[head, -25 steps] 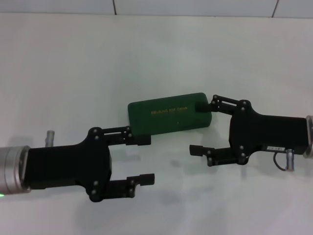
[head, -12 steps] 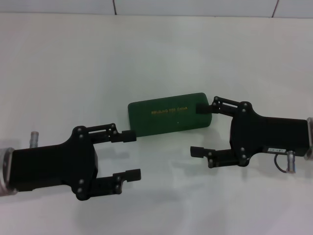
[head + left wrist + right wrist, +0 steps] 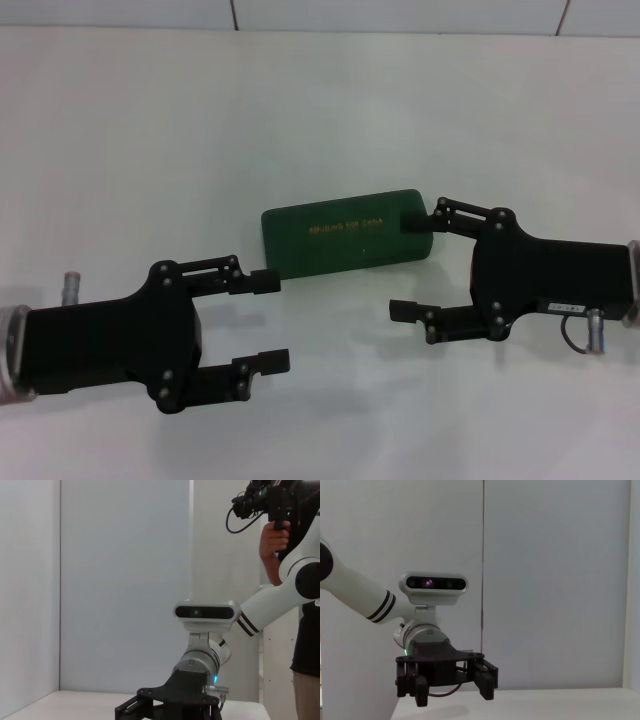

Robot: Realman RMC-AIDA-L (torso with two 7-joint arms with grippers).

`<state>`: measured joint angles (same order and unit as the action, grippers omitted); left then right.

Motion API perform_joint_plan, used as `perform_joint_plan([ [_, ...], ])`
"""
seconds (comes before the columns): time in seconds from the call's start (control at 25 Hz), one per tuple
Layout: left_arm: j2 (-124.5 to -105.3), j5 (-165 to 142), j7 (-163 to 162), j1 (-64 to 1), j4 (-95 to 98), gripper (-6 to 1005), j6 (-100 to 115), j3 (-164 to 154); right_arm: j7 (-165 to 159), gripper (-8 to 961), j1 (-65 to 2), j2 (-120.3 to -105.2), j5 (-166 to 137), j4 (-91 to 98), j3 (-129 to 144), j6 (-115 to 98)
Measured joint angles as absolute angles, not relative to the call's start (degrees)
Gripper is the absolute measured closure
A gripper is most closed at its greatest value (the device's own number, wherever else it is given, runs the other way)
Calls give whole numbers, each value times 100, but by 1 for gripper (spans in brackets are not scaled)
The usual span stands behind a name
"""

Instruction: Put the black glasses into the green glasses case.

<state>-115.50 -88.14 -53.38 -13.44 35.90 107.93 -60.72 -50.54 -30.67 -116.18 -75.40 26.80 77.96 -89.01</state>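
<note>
Centrally, closed green glasses case [image 3: 346,236] on white table [image 3: 150,150], left gripper [image 3: 268,321] and right gripper [image 3: 410,266] flanking, jaws open, empty.

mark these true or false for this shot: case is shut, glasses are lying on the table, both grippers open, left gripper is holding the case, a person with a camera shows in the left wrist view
1. The green glasses case is shut. True.
2. The black glasses lie on the table. False: no glasses show in any view.
3. Both grippers are open. True: the left gripper and the right gripper both have spread fingers.
4. The left gripper holds the case. False: it holds nothing; one finger only reaches the case's near left corner.
5. A person with a camera shows in the left wrist view. True.
</note>
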Motion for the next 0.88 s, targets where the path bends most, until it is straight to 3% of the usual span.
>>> perform_joint_plan([
  [0.88,-11577,-8788,-5335,-1336,3586,332,10793,-6064,-4915,65,-2966,-11618,-7483,2672,7813,-8921],
])
